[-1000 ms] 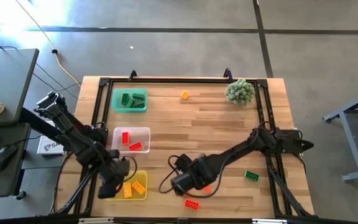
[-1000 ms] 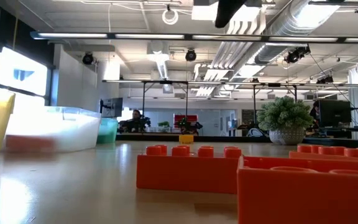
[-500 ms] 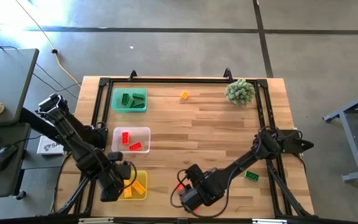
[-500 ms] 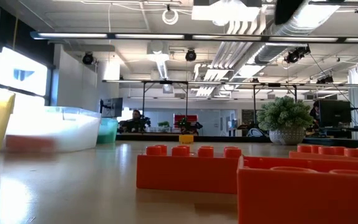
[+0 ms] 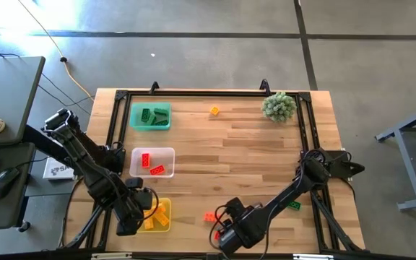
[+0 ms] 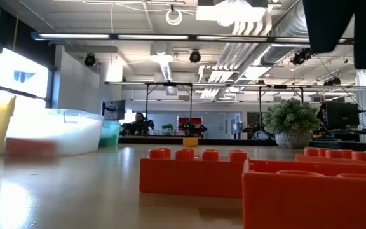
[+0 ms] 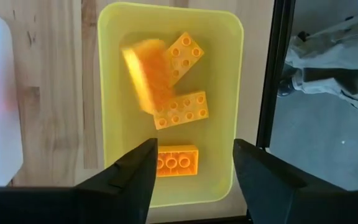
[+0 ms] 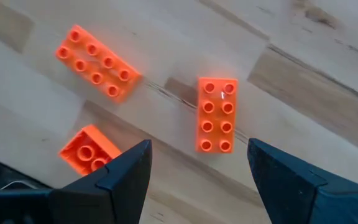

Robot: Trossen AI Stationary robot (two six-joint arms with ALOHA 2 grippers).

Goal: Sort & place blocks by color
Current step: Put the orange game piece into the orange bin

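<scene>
Grippers both released: left gripper (image 7: 190,163) over yellow tray (image 7: 232,93) of blocks (image 7: 180,110), right gripper (image 8: 194,163) above red blocks (image 8: 217,114).

Trays (image 5: 151,107) — potted plant (image 5: 279,106)

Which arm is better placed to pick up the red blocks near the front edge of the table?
The right arm, probably. The right gripper hangs open over the red blocks, while the left gripper, also open, is above the yellow tray.
</scene>
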